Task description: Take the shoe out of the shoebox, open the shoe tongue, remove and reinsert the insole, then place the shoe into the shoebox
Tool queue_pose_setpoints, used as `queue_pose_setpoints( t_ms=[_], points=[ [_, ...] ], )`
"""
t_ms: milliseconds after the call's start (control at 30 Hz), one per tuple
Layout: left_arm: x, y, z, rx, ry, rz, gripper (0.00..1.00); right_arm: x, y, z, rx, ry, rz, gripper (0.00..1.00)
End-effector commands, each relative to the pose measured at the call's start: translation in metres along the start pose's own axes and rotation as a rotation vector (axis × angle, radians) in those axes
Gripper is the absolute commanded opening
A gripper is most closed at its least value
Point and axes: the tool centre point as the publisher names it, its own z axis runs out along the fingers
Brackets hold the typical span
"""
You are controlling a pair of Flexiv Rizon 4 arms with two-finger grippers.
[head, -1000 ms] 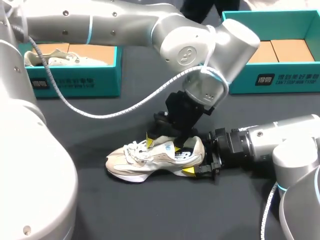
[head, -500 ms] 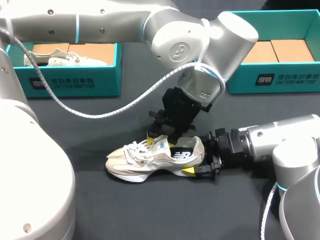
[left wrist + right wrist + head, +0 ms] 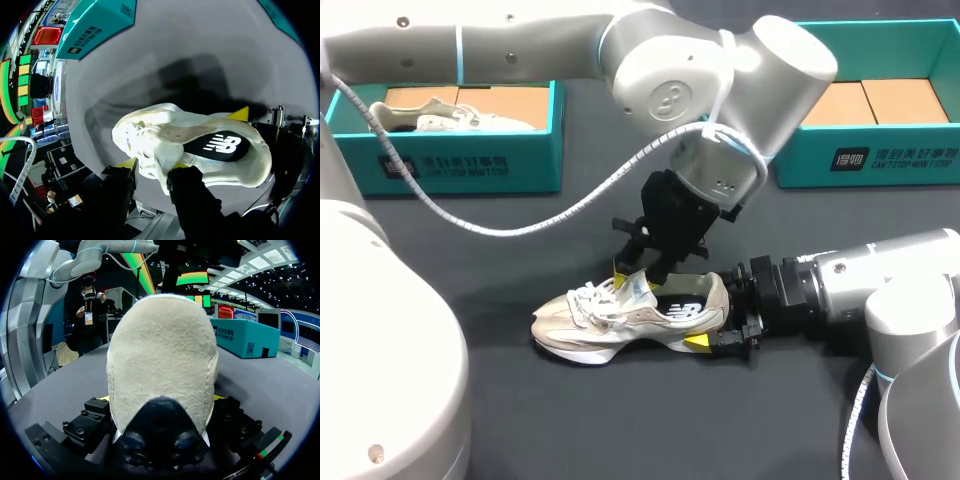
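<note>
The shoe (image 3: 620, 322) is held once. The left gripper (image 3: 154, 164) is still closing its tips on its tongue (image 3: 156, 176), and the right gripper (image 3: 160, 398) clamps its heel (image 3: 162, 355) (fingers spread wider). The head view and the left wrist view look down onto the black insole (image 3: 220, 145). The shoe stands on the dark table (image 3: 520, 420), in front of the left shoebox (image 3: 470, 165) and the right shoebox (image 3: 880, 160).

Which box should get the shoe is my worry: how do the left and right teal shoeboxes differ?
The left shoebox holds a pale shoe at its left end; the right shoebox shows only brown cardboard inserts, no shoe. The left shoebox stands at the back left of the table, the right shoebox at its back right. Both are teal, lidless, with dark print on the front wall and brown cardboard inside.
</note>
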Motion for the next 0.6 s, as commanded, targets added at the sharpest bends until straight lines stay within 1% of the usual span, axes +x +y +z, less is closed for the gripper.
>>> queue_pose_setpoints(
  t_ms=[33,167,200,233,300,367,533,600],
  points=[
    [-0.002,0.009,0.000,0.022,0.005,-0.140,0.26,-0.001,-0.001,0.001,0.005,0.001,0.001,0.00],
    [-0.003,0.010,0.000,0.036,0.009,-0.158,0.17,-0.001,-0.001,0.001,0.005,0.001,0.001,0.00],
    [-0.003,0.010,0.000,0.039,0.012,-0.164,0.12,-0.001,-0.001,0.001,0.005,0.001,0.001,0.00],
    [-0.004,0.010,0.000,0.041,0.018,-0.171,0.00,-0.001,-0.001,0.001,0.005,0.001,0.001,0.00],
    [-0.008,0.009,0.001,0.038,0.040,-0.182,0.00,-0.001,-0.001,0.001,0.005,0.001,0.001,0.00],
    [-0.016,0.005,0.003,0.018,0.084,-0.194,0.00,-0.001,-0.001,0.001,0.005,0.001,0.001,0.00],
    [-0.039,-0.002,0.006,-0.049,0.215,-0.206,0.00,-0.001,-0.001,0.001,0.005,0.001,0.001,0.00],
    [-0.048,-0.004,0.009,-0.058,0.270,-0.217,0.00,-0.001,-0.001,0.001,0.005,0.001,0.001,0.00]
  ],
)
